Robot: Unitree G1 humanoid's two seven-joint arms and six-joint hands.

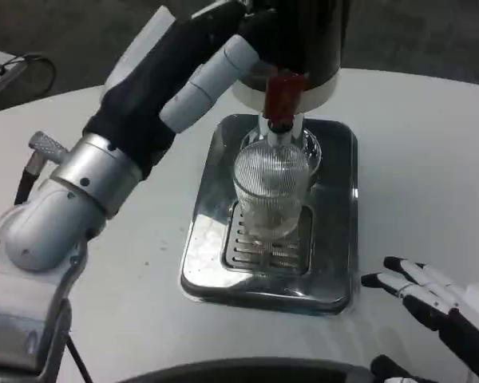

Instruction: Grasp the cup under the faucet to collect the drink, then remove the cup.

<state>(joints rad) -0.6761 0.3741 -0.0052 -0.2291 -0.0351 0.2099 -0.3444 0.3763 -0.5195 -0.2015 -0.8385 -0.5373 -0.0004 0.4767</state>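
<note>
the left hand point(223, 60) reaches up toward the red faucet point(285, 100); whether it grips anything cannot be told. the cup point(273, 191) stands upright on the tray point(335, 271) grate under the faucet. the right hand point(439, 299) lies released, fingers apart, well apart from the cup at lower right.

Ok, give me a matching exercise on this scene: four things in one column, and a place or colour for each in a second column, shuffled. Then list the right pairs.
Things:
1. cup
2. faucet handle
3. right hand
4. drip tray

Descriptions:
A. red
B. shiny metal, lying on the white table
C. clear and ribbed, standing on the slotted grate under the faucet
D. low at the picture's right, apart from the tray, holding nothing

Pairs: 1-C, 2-A, 3-D, 4-B
</note>
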